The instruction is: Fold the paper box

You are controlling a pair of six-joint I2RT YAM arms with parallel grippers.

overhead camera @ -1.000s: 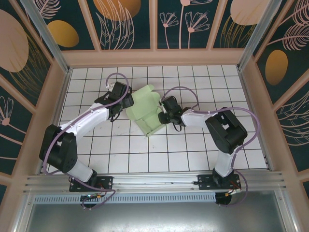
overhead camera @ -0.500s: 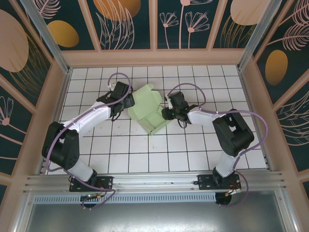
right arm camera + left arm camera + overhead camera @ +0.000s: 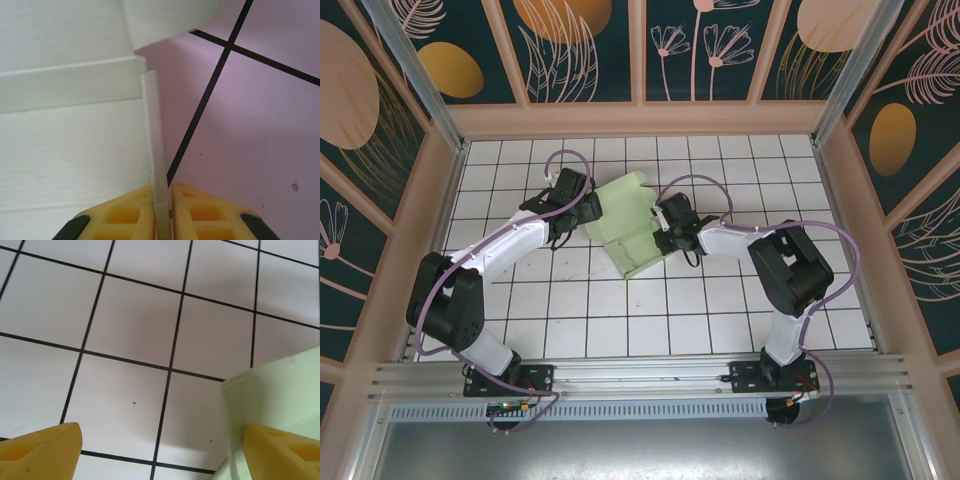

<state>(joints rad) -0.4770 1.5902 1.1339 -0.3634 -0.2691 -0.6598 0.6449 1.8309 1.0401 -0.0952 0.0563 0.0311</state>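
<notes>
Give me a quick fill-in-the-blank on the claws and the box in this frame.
1. The right claw is ___ on a thin edge of the box.
2. The left claw, beside the box's left side, is ___.
3. Seen from above, the box lies ___ the two claws.
Missing words: shut; open; between.

We see our left arm and right arm built of white link shells and black joint housings, a lilac cable looping along each. Low in the frame sit black bases. Our fingers are yellow wedges with moulded pockets.
</notes>
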